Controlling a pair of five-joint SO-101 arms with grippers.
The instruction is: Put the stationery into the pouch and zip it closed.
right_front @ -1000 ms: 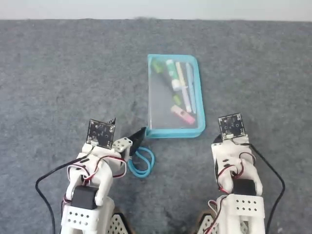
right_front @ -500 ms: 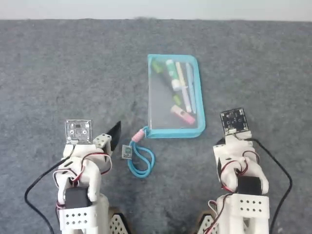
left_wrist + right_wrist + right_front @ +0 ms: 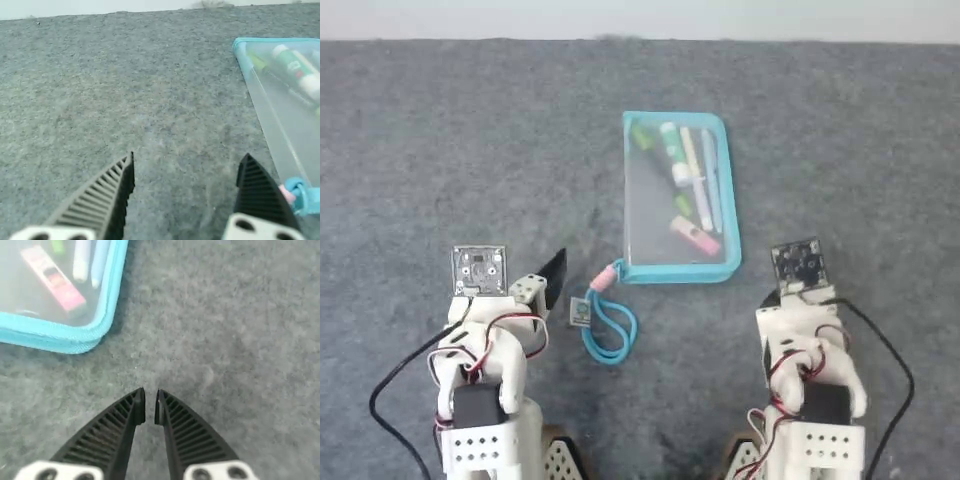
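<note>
left gripper (image 3: 189,159) spread | right gripper (image 3: 150,395) clenched | stationery (image 3: 682,170) inside pouch (image 3: 675,272) | tag (image 3: 580,312) print unreadable

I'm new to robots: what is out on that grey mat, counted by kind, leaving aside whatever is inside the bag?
Robot hands: 2 (left hand, right hand)
Pouch: 1
Blue strap loop: 1
Total: 4

bright, even overhead light; soft shadow beside the pouch (image 3: 676,272).
</note>
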